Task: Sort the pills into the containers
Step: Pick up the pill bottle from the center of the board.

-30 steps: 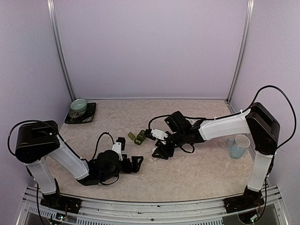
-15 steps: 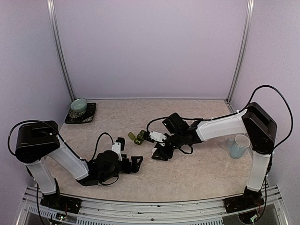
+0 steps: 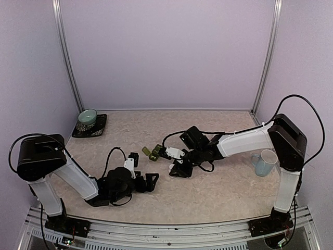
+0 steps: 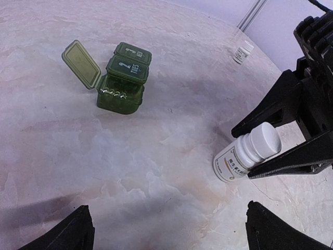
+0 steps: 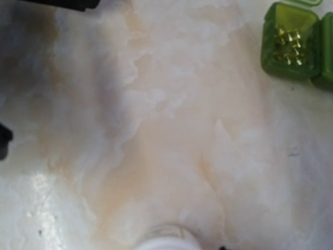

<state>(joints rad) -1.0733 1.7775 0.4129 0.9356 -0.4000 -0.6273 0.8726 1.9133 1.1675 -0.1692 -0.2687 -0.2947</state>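
The dark green containers (image 3: 154,152) lie mid-table. In the left wrist view the containers (image 4: 125,78) have the near compartment's lid (image 4: 80,63) open and the other two shut. The right wrist view shows the open compartment (image 5: 290,39) with small yellowish bits inside. My right gripper (image 3: 176,169) is shut on a white pill bottle (image 4: 247,152) low over the table, to the right of the containers. The bottle's top shows at the bottom of the right wrist view (image 5: 169,242). My left gripper (image 3: 148,182) is open and empty, near the table's front, its fingertips (image 4: 78,234) wide apart.
A pale blue mug (image 3: 265,162) stands at the right. A pale green bowl (image 3: 87,117) sits on a dark tray (image 3: 99,130) at the back left. A small white vial (image 4: 242,52) stands beyond the right gripper.
My right gripper has shifted slightly left, toward the containers, and down, closing on the bottle. The left arm has not moved.
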